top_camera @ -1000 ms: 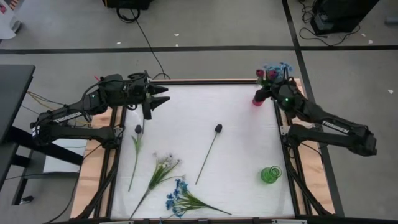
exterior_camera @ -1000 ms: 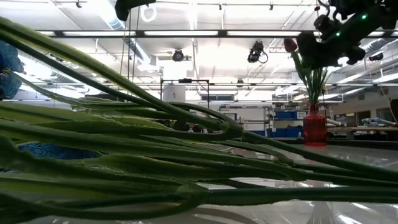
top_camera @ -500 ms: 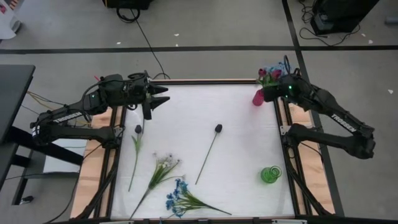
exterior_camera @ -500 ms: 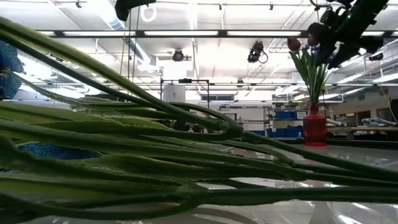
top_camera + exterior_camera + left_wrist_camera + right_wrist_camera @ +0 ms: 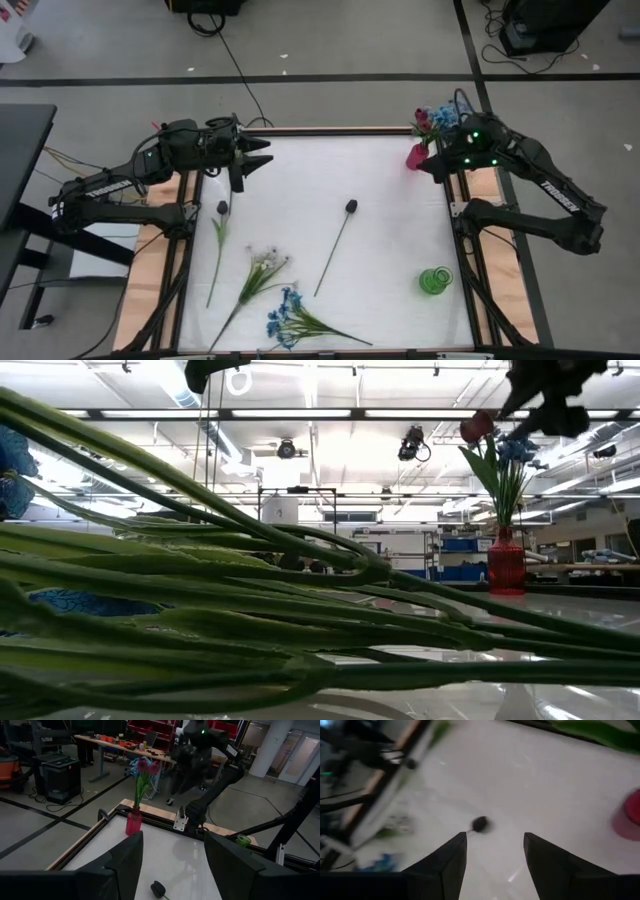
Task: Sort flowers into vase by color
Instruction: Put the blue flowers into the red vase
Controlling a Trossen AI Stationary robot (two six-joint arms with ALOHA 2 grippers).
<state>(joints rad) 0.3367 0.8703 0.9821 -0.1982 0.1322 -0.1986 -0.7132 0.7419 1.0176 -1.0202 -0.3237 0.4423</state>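
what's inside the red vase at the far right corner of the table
The red glass vase holds two red-pink buds and a blue flower cluster on green stems. How many stems there are, and their lower ends inside the vase, cannot be made out.

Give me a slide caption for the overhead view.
Right gripper open beside red vase of flowers; four stems lie on the table.

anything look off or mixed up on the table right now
Yes, the red vase at the far right corner holds two red-pink buds together with blue flowers, so colours are mixed. The green vase looks empty. Four flowers lie loose on the table.
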